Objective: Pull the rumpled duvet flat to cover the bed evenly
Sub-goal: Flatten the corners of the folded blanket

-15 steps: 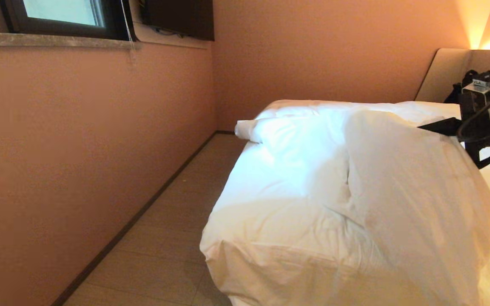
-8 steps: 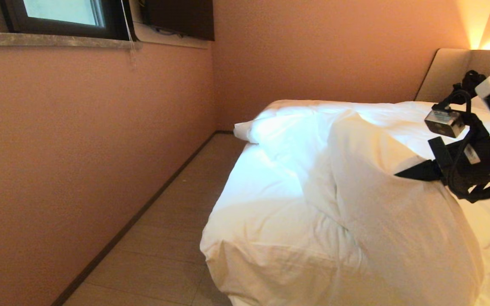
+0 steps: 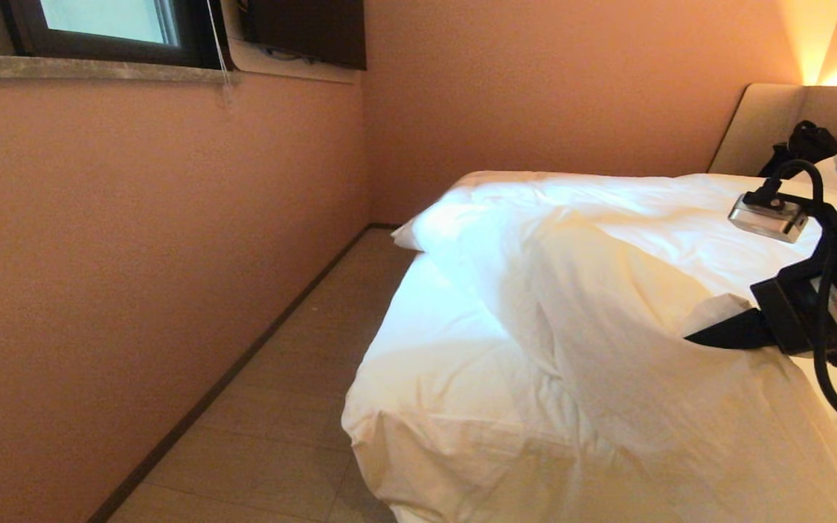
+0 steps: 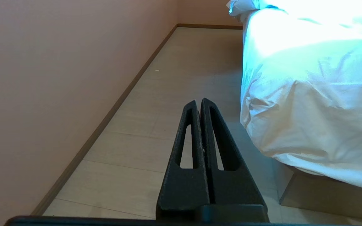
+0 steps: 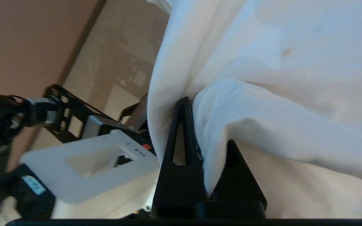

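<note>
The duvet [image 3: 607, 349] lies bunched on the bed [image 3: 418, 319], its long fold running from the near corner diagonally away toward the far side by the wall. Nearest, its puffy, wrinkled white cotton drapes over the foot corner and hangs down the mattress side. A raised ridge of it stands up at the right, where the right gripper [image 3: 709, 335] has its black jaws pressed together, pinching a fold of the cloth; in the right wrist view the fabric is squeezed between the two tapered fingers [image 5: 181, 138]. To the left of the ridge a strip of smoother, taut sheet [image 3: 433, 312] shows along the bed's edge. Farther off, the duvet's rolled end [image 3: 426, 225] overhangs that edge slightly. The left gripper [image 4: 200, 103] hangs low beside the bed, jaws pressed together on nothing, over the pale tiled floor [image 3: 273, 407]. This floor strip between bed and pinkish wall [image 3: 135, 254] is narrow. Farthest back stands the padded beige headboard [image 3: 767, 123].
</note>
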{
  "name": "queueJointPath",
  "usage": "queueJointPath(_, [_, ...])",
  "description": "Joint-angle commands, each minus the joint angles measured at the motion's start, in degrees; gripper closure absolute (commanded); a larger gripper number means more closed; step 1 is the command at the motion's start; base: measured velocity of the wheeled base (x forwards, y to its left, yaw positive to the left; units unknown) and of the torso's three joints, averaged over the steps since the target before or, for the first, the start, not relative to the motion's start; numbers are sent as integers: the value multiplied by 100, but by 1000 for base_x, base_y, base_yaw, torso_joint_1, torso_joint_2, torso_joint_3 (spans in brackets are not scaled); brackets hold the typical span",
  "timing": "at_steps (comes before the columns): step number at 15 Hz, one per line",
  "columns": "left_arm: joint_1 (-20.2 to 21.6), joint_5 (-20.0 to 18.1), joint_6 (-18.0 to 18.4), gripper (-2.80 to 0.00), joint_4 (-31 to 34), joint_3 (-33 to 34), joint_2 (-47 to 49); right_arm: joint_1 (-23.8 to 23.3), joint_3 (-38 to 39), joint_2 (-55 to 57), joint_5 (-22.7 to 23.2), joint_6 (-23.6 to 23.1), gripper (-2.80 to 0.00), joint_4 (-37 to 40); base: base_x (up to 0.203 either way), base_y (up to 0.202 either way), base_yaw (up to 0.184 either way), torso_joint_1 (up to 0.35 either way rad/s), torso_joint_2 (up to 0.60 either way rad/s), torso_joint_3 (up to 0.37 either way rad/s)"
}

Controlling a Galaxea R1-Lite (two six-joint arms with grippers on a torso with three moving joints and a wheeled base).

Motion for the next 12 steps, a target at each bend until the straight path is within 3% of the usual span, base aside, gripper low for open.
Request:
queueJointPath(1, [-3, 0, 0, 0, 2, 1, -2, 7, 21, 15, 12, -134, 0, 21, 0, 0, 0, 0, 0, 0])
queueJointPath(2, [-3, 0, 0, 0, 2, 1, -2, 7, 21, 15, 12, -134, -280, 21, 0, 0, 0, 0, 0, 0])
queueJointPath(12, [-1, 0, 0, 0, 2, 1, -2, 46, -7, -139, -195, -138, -280, 32, 0, 0, 0, 0, 0, 0])
